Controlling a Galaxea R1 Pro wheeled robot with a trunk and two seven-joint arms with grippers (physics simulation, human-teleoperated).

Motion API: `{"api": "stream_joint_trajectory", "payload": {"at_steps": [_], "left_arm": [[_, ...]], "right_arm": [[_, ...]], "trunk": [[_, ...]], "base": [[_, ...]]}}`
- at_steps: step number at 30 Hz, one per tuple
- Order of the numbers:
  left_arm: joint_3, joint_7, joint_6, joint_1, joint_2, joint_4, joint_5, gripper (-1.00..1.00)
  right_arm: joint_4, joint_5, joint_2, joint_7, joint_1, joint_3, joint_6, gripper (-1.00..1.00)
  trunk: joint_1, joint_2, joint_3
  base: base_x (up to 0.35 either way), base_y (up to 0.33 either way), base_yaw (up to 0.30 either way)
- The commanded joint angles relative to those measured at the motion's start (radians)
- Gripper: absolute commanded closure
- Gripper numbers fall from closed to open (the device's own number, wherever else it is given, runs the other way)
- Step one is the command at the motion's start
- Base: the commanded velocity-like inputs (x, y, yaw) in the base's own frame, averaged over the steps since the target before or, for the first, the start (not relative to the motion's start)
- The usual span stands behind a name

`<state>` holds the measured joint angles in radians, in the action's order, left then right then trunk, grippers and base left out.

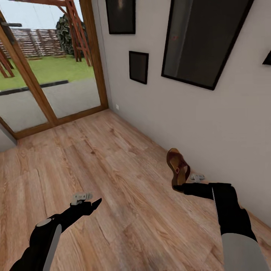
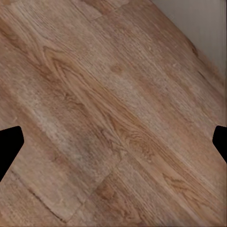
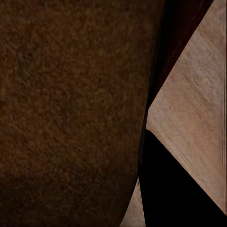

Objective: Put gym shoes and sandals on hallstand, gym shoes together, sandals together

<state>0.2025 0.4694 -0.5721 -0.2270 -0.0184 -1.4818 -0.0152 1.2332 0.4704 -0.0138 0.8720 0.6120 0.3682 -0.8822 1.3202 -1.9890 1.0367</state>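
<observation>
Sandal (image 1: 177, 165) gripped in right pincer (image 1: 180, 187) above corridor floor (image 1: 113, 169).

matt leather sandal (image 1: 178, 165); wood-grain plank floor (image 1: 113, 180), faint sheen.

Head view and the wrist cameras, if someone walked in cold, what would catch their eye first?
Probably the reddish-brown sandal, raised at the tip of the right gripper close to the white wall; in the right wrist view its brown leather looms close against a dark finger. Next, the glass doors at the far left open onto a green garden. The left gripper hangs open over bare wood floor.
</observation>
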Motion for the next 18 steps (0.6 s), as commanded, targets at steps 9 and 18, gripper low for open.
{"api": "stream_joint_trajectory", "payload": {"at_steps": [9, 18], "left_arm": [[0.0, 0.0, 0.0, 0.0, 0.0, 0.0, 0.0, -1.0], [0.0, 0.0, 0.0, 0.0, 0.0, 0.0, -0.001, -1.0]], "right_arm": [[0.0, -0.004, 0.0, -0.003, 0.0, 0.0, -0.003, 1.0], [0.0, -0.004, 0.0, -0.002, 0.0, 0.0, -0.003, 1.0]], "trunk": [[0.0, 0.0, -0.002], [0.0, 0.0, -0.002]], "base": [[0.0, 0.0, -0.298], [0.0, 0.0, -0.3]]}}
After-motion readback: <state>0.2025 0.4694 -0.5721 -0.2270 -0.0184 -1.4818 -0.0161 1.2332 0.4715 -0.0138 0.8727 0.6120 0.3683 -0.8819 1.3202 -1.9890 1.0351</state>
